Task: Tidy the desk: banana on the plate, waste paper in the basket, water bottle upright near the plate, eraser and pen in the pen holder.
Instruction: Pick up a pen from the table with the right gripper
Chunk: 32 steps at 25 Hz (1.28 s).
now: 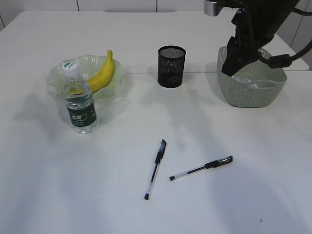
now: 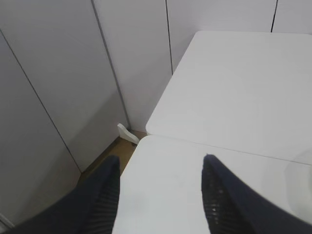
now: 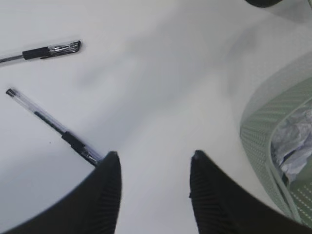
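Note:
The banana [image 1: 102,73] lies on the pale-green plate [image 1: 56,78] at the back left. The water bottle [image 1: 79,100] stands upright just in front of the plate. The black pen holder [image 1: 171,67] stands at the back centre. The waste paper [image 1: 248,82] lies in the grey-green basket [image 1: 251,95], and both show in the right wrist view, paper [image 3: 292,146] in basket [image 3: 261,131]. Two pens [image 1: 156,168] [image 1: 202,168] lie on the desk [image 1: 97,185] in front. My right gripper [image 3: 155,156] is open and empty, raised beside the basket. My left gripper [image 2: 161,158] is open and empty over a desk corner. The eraser is not in view.
My right arm [image 1: 253,29] hangs over the basket at the back right. The right wrist view shows both pens [image 3: 44,50] [image 3: 53,127] to the left of the fingers. The left wrist view shows the desk edge, the floor and wall panels [image 2: 58,87] beyond.

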### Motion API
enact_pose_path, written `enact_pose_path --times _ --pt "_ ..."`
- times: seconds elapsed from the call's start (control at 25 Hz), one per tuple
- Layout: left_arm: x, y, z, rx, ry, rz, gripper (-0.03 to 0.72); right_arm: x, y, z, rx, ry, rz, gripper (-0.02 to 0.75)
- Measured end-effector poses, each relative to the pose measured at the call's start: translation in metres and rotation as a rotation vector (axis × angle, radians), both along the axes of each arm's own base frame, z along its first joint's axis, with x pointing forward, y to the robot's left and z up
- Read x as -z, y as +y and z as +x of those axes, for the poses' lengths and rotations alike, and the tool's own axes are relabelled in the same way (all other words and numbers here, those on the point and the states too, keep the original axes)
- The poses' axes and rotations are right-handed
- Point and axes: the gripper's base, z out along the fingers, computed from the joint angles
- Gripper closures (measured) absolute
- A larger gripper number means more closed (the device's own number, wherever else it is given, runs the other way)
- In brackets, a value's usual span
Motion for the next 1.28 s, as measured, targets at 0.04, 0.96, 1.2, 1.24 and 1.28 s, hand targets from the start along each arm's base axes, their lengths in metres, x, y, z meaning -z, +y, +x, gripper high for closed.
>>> enact_pose_path --times 0.04,0.96,1.2,1.24,1.28 --pt "0.0 0.0 0.0 0.0 0.0 0.0 0.314 0.0 0.001 0.0 0.0 0.002 0.008 0.392" --pt "0.002 0.007 -0.005 -0.092 0.028 0.01 0.318 0.076 0.001 -0.029 -0.378 0.198 -0.036 0.412" --pt "0.002 0.007 -0.005 -0.095 0.029 0.009 0.318 0.083 0.001 -0.03 -0.463 0.192 -0.046 0.4" --pt "0.002 0.007 -0.005 -0.095 0.029 0.009 0.318 0.086 0.002 -0.029 -0.487 0.195 -0.047 0.405" --pt "0.002 0.007 -0.005 -0.095 0.029 0.009 0.318 0.089 0.002 -0.029 -0.505 0.198 -0.048 0.409"
